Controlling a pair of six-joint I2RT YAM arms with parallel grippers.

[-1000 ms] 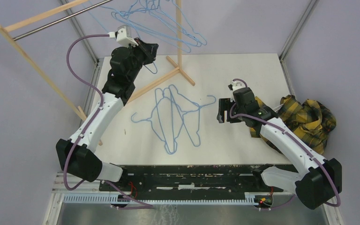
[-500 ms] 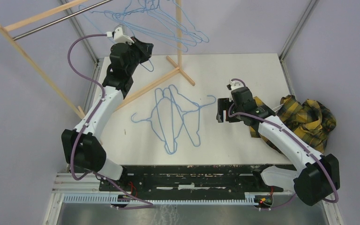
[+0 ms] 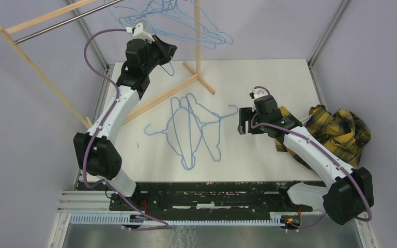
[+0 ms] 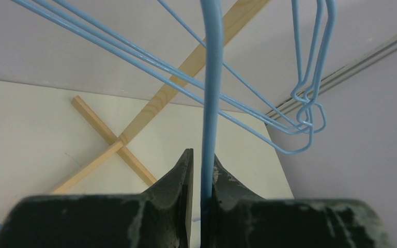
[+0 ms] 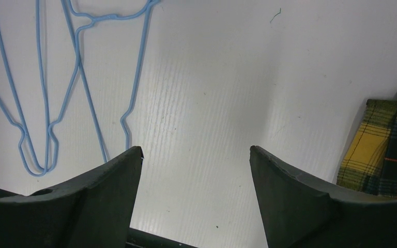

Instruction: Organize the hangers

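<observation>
Several light-blue wire hangers [image 3: 191,129] lie overlapping on the white table's middle; some show in the right wrist view [image 5: 41,93]. More hangers [image 3: 186,23] hang from the rack's rod at the back. My left gripper [image 3: 166,51] is raised beside them, shut on the wire of a hanger [image 4: 210,77] that runs straight up between its jaws. The hanging ones' notched corners [image 4: 305,113] show just beyond. My right gripper [image 3: 244,122] hovers open over bare table [image 5: 196,150], just right of the lying hangers, with nothing between its fingers.
A wooden rack with a metal rod [image 3: 57,23] stands at the back left. Its crossed feet [image 3: 196,77] rest on the table. A yellow plaid shirt [image 3: 336,129] lies crumpled at the right edge, beside the right arm [image 5: 387,150].
The left arm has stretched back, carrying its hanger slightly rightwards towards the hanging ones. The right gripper has hardly moved.
</observation>
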